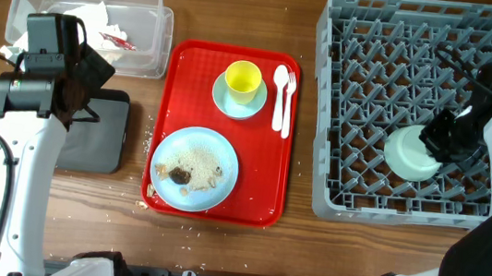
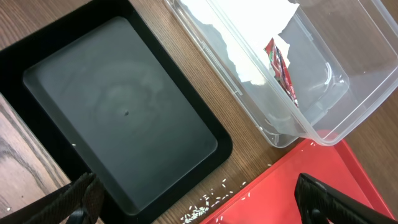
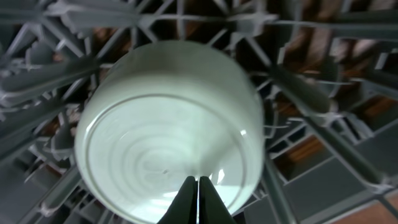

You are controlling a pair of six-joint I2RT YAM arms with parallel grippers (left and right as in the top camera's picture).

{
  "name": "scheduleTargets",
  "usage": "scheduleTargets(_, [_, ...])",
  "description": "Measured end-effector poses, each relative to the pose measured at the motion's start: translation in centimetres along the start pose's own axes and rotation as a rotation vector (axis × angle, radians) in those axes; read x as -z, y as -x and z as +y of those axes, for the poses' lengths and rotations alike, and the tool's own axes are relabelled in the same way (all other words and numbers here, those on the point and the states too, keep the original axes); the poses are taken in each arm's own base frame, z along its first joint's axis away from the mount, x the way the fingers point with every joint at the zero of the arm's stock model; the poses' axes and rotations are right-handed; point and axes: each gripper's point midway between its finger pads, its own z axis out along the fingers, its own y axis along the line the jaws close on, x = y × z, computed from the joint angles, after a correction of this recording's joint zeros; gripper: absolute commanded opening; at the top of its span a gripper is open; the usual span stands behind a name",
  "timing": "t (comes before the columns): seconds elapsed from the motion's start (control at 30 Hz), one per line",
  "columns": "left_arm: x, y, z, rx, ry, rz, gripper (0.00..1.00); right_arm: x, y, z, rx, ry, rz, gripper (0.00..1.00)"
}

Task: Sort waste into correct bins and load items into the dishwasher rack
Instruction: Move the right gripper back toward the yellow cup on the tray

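Glossy bowl (image 3: 168,124), grained wood table (image 1: 325,259)

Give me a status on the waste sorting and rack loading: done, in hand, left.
Done: napkin and red wrapper lie in the clear tub; the mint-green bowl sits upside down in the rack. In hand: right gripper shut at the bowl's base, gripping nothing; left gripper open, empty. Left: yellow cup, saucer, spoon, and the plate with rice and brown lumps, all on the red tray.

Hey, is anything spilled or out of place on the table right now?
Yes. White rice grains lie scattered on the bare wood between the black tray and the red serving tray, off the light blue plate that holds the rest of the food. Nothing else stands out.
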Motion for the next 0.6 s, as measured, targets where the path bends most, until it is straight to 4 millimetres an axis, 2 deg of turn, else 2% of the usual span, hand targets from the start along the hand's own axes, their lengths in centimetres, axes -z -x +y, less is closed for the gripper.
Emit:
scheduleTargets(0.1, [0.0, 0.0, 0.0, 0.000, 0.000, 0.000, 1.00, 0.0, -0.3, -0.2, -0.015, -0.012, 0.011, 0.04])
scheduleTargets(0.2, [0.0, 0.0, 0.0, 0.000, 0.000, 0.000, 1.00, 1.0, -0.7, 1.5, 0.049, 0.086, 0.007, 0.07])
scheduleTargets(0.23, [0.0, 0.0, 0.0, 0.000, 0.000, 0.000, 1.00, 2.2, -0.7, 3.0, 0.098, 0.165, -0.027, 0.12])
scheduleTargets(0.37, [0.0, 0.0, 0.0, 0.000, 0.000, 0.000, 1.00, 10.6, -2.6, 11.4, 0.368, 0.518, -0.258, 0.45])
scheduleTargets(0.43, [0.0, 0.0, 0.0, 0.000, 0.000, 0.000, 1.00, 13.9, -5.1, 15.2, 0.501, 0.642, -0.323, 0.56])
scheduleTargets(0.5, [0.0, 0.0, 0.0, 0.000, 0.000, 0.000, 1.00, 15.9, -8.9, 19.5, 0.640, 0.754, -0.331, 0.57])
scheduleTargets(0.6, [0.0, 0.0, 0.0, 0.000, 0.000, 0.000, 1.00, 15.8, -14.6, 23.6, 0.790, 0.823, -0.244, 0.59])
